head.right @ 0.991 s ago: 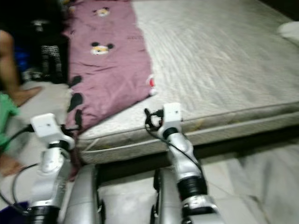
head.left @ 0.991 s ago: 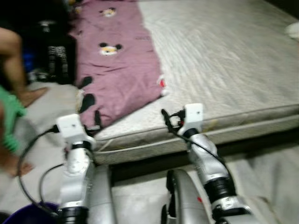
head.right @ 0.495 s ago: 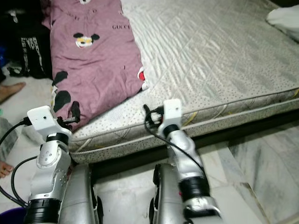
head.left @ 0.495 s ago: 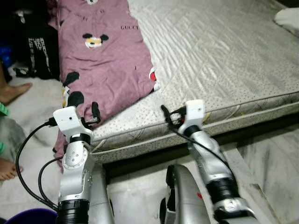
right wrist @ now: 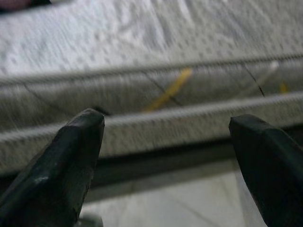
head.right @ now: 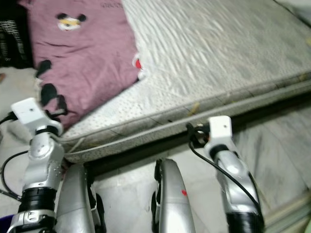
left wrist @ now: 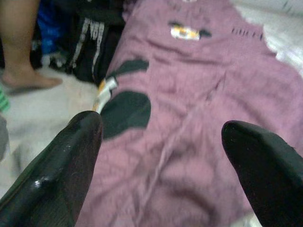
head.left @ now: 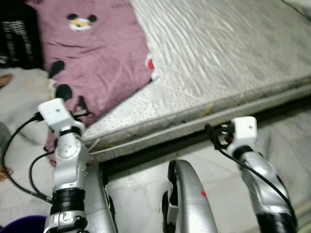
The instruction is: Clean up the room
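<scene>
Purple blanket (head.left: 97, 53) faces left gripper (left wrist: 161, 156); both arms raised, fingers spread wide.

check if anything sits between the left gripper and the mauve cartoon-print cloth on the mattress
Nothing visible does. The left gripper is open and aimed straight at the mauve cartoon-print cloth, which lies along the left side of the grey quilted mattress and hangs over its corner, with only open air between them.

Even, soft indoor light falls on the pale mattress (head.left: 233, 53), brightest at its top surface, while the gap under the bed lies in deep shadow. Both head views are smeared by motion blur, worst toward the far edge. The wrist views are soft, the near black fingertips (left wrist: 61, 175) out of focus.
</scene>
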Motion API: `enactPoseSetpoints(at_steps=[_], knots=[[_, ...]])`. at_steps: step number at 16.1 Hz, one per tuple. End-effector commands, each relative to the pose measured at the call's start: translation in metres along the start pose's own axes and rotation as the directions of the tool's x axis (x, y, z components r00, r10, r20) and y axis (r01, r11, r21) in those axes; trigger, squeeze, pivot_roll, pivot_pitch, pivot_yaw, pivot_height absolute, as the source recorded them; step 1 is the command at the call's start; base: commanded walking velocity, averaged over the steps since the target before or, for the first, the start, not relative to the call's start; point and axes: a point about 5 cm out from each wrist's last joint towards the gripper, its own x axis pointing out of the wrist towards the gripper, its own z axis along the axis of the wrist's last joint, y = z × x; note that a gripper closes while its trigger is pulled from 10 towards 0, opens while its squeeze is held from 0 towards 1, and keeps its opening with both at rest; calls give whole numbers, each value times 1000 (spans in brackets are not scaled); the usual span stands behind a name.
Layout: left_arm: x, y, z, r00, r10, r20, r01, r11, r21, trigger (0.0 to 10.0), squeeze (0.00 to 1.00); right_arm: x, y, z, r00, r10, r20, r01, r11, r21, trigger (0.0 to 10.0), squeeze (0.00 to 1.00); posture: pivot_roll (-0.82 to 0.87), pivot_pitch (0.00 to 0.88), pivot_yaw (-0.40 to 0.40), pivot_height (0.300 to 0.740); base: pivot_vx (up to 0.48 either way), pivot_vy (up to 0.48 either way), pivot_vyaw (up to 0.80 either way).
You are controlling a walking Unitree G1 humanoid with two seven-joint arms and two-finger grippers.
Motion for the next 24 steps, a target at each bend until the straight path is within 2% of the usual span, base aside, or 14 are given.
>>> enactPoseSetpoints(at_steps=[1,3,6,8,10,12,14,16,17,19,20,22,23,24], knots=[[4,3,-6,999,15,-34,-15,1000,1,10000,0,-8,-3,2,1000,-4,-13,4,1000,3,10000,0,-202,304,-83,537,0,0,0],[14,0,-8,998,9,-68,-9,1000,-7,10000,0,-15,-6,4,999,-2,-33,2,1000,-6,10000,0,-220,314,-85,537,0,0,0],[23,-24,-20,979,-79,-188,83,997,10,10000,0,-16,-5,6,999,1,-44,-2,1000,-23,10000,0,-233,321,-90,537,0,0,0],[17,-49,-45,922,-180,-344,214,975,65,10000,0,-15,-4,9,999,-3,-46,1,999,-32,10000,0,-244,314,-87,537,0,0,0],[10,-65,-49,909,-247,-337,282,957,59,10000,0,-13,-4,10,999,-4,-46,3,999,-33,10000,0,-243,307,-85,537,0,0,0],[-3,-83,-57,869,-340,-359,403,908,116,10000,0,-9,-1,10,999,-3,-47,2,1000,-28,10000,0,-229,294,-82,537,0,0,0],[-24,-103,-68,784,-487,-386,589,779,214,10000,0,-3,3,11,999,6,-35,-7,1000,-22,10000,0,-221,282,-82,537,0,0,0],[-40,-113,-73,695,-593,-406,711,653,262,10000,0,1,5,12,999,13,-30,-13,1000,-22,10000,0,-214,271,-81,537,0,0,0],[-52,-118,-78,606,-661,-443,795,522,309,10000,0,4,6,13,999,17,-29,-18,1000,-22,10000,0,-210,266,-81,537,0,0,0],[-73,-126,-85,443,-742,-502,890,298,345,10000,0,9,9,13,999,21,-26,-22,1000,-16,10000,0,-202,253,-79,537,0,0,0],[-75,-128,-84,431,-748,-504,894,280,349,10000,0,10,10,13,999,23,-25,-23,1000,-17,10000,0,-200,249,-77,537,0,0,0],[-85,-134,-84,356,-781,-513,909,162,384,10000,0,13,12,13,1000,25,-19,-26,1000,-15,10000,0,-196,239,-72,537,0,0,0],[-86,-136,-80,351,-799,-488,902,149,405,10000,0,14,13,13,1000,24,-14,-24,1000,-11,10000,0,-194,233,-68,537,0,0,0],[-84,-140,-69,370,-830,-417,882,174,437,10000,0,16,14,14,1000,22,-6,-22,1000,-6,10000,0,-189,223,-63,537,0,0,0]])
